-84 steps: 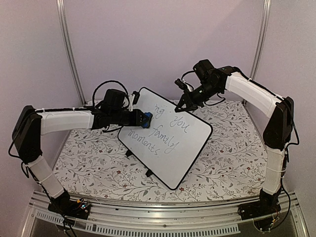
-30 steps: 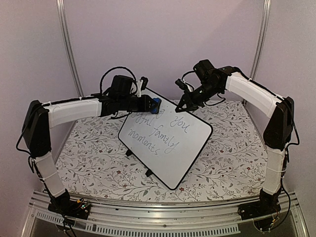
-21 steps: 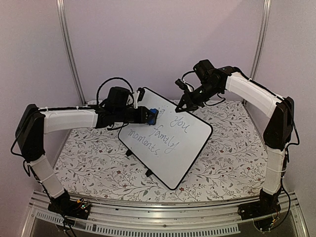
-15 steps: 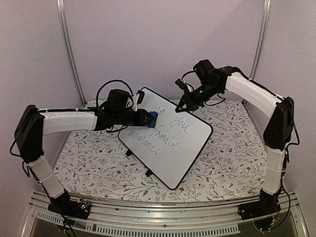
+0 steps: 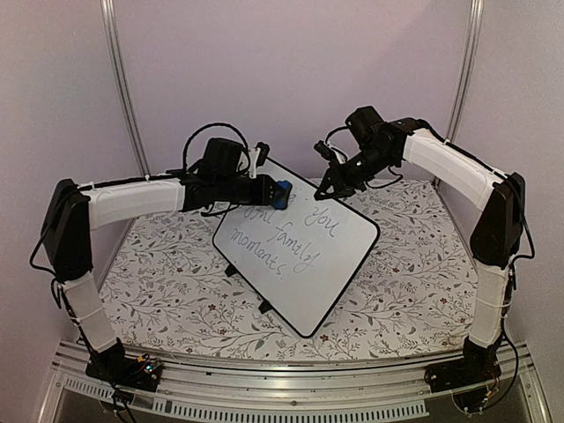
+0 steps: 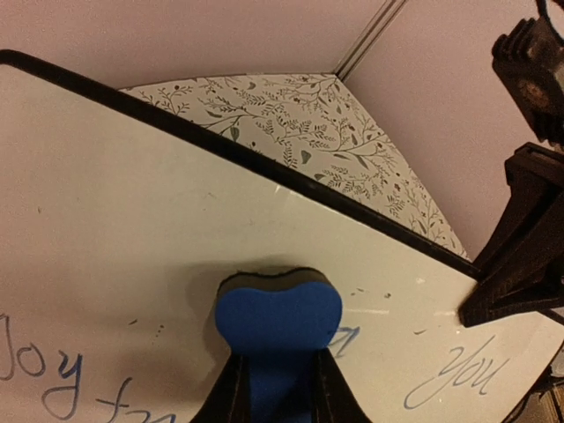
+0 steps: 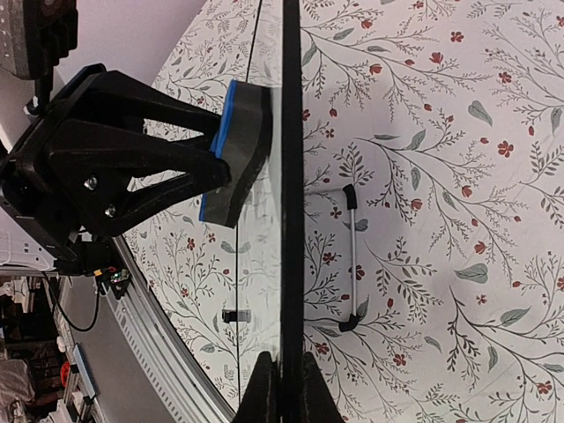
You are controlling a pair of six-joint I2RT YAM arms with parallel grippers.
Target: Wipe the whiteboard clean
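The left gripper (image 6: pixel 280 392) pinches a rounded blue foam eraser (image 6: pixel 278 319), its dark felt face, clearest from the right wrist, flat against the glossy whiteboard (image 5: pixel 304 264), propped tilted on the floral cloth (image 5: pixel 167 282), the right gripper (image 7: pixel 286 388) clamping its black rim.

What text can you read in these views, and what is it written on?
"Joy": handwritten on the whiteboard, left of the blue eraser in the left wrist view.
"you": whiteboard, right of the eraser.
"family": whiteboard, middle line.
"moments": whiteboard, lowest line.
One more word beside the eraser is partly hidden and unreadable.
Nothing else is legible.
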